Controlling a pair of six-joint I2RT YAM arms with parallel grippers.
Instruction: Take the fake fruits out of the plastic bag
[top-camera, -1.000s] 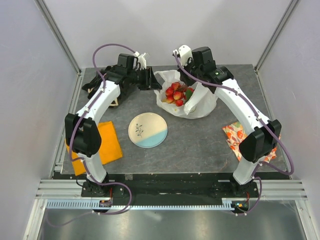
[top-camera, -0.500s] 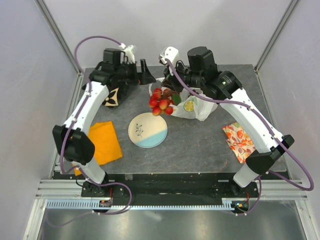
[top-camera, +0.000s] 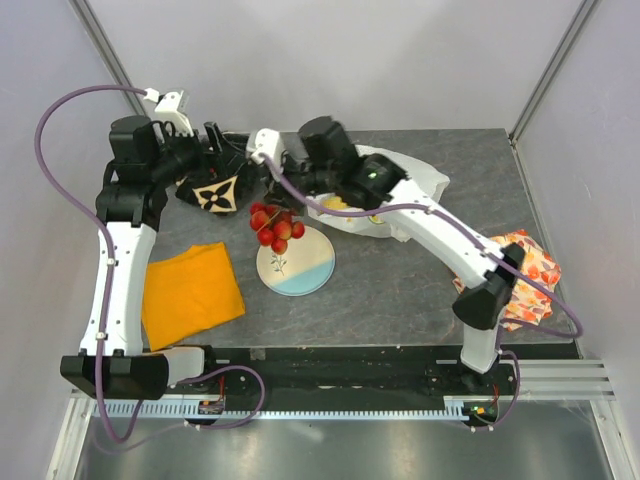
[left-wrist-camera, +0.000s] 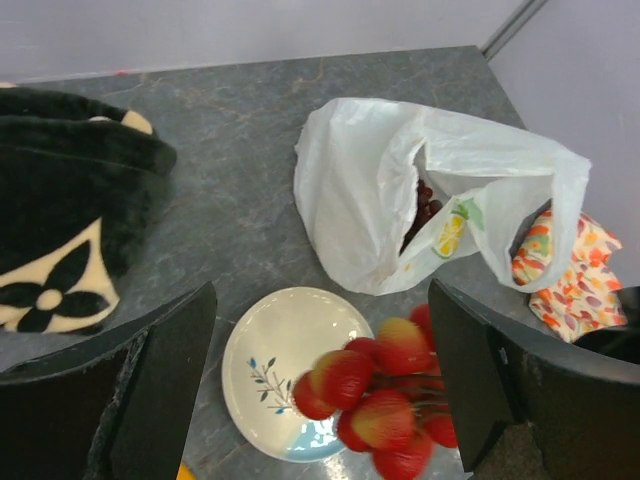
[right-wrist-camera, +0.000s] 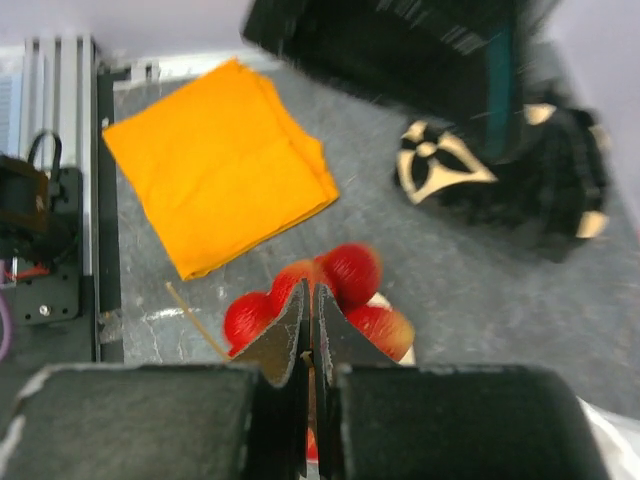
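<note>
My right gripper is shut on the stem of the red berry cluster and holds it in the air over the far left rim of the plate. In the right wrist view the shut gripper has the berries below it. The white plastic bag lies open behind the plate. Dark purple grapes and a citrus slice show in its mouth. My left gripper is open and empty, raised above the black bag. In its view the cluster hangs between its fingers.
A black bag with a beige flower mark lies at the far left. An orange cloth lies at the near left. A fruit-patterned cloth lies at the right, under the right arm's elbow.
My right gripper has lifted the berry cluster out of the bag and carried it left to above the plate. My left arm has let go, risen and swung left. The bag has slumped.
</note>
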